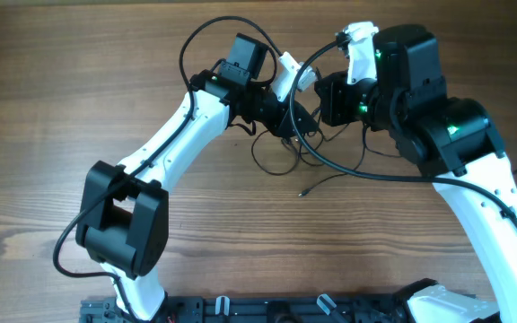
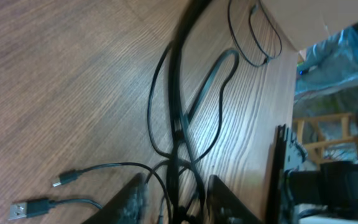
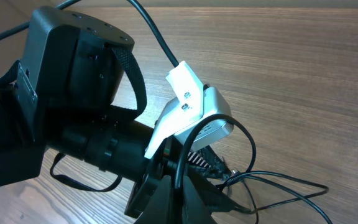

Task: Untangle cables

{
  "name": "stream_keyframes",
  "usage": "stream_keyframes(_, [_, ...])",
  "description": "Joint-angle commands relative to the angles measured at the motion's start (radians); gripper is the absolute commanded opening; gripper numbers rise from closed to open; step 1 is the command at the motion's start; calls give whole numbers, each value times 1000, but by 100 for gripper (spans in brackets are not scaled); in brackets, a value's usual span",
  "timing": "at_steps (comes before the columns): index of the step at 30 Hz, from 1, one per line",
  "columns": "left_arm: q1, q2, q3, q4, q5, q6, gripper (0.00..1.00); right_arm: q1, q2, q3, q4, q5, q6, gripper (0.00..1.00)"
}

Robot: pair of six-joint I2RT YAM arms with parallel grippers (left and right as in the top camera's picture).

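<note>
Jaws of my left gripper (image 2: 176,199) are standing narrowly apart, well above the wooden table (image 2: 73,74). The thin black cables (image 2: 150,109) are passing between the two fingers (image 2: 132,199). I cannot tell if the fingers are pressing the strands or only standing around them. Ahead of these jaws the cables are running in long loops over the wood. To one side of the fingers, a USB plug (image 2: 27,208) and a small plug (image 2: 64,180) are lying flat on loose ends. My right gripper (image 3: 176,186) is sitting fully closed, just beside the left wrist (image 3: 104,149). One of the cables is rising in an arc from near its tips. Whether the jaws are pinching it, I am not able to see.
</note>
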Motion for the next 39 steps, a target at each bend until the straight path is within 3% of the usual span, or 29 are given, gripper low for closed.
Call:
stream_keyframes(1, [-1,10,2,3,-31,21,4,0,5,10,5,10,6,4])
stream_keyframes(4, [18,9,2,4,-48,24,4,-1,5,10,-19,82,26,4])
stream_keyframes(8, [113,6,3,-51,-47,24,4,-15,7,10,-93,348,118,4])
stream_keyframes(12, [204,5,3,-150,-43,28,4,-138,32,-2,-126,397,133,4])
stream_keyframes(18, [220,-48,3,-137,-8,39,4,-254,151,-17,-117,405,80,5])
stream_keyframes(19, [220,-74,3,-136,-9,39,4,-255,185,-17,-111,404,81,52])
stream_keyframes(20, [220,-85,3,-136,-9,39,4,-255,202,-17,-109,399,81,65])
stream_keyframes(21, [220,-105,3,-136,-9,39,4,-255,221,-17,-103,370,81,100])
stream_keyframes(27, [220,-153,3,-82,-10,23,4,-255,222,-17,-66,51,-29,100])
stream_keyframes(34, [223,-153,3,12,-187,-63,8,-255,201,-16,-18,85,-6,100])
stream_keyframes(36, [227,-153,3,42,-231,-67,13,-255,201,-16,-14,100,-3,100])
stream_keyframes(37, [241,-153,3,99,-256,-163,15,-255,201,-16,-8,109,10,100])
stream_keyframes(39, [246,-159,3,126,-206,-195,14,-254,201,-16,-9,96,0,100])
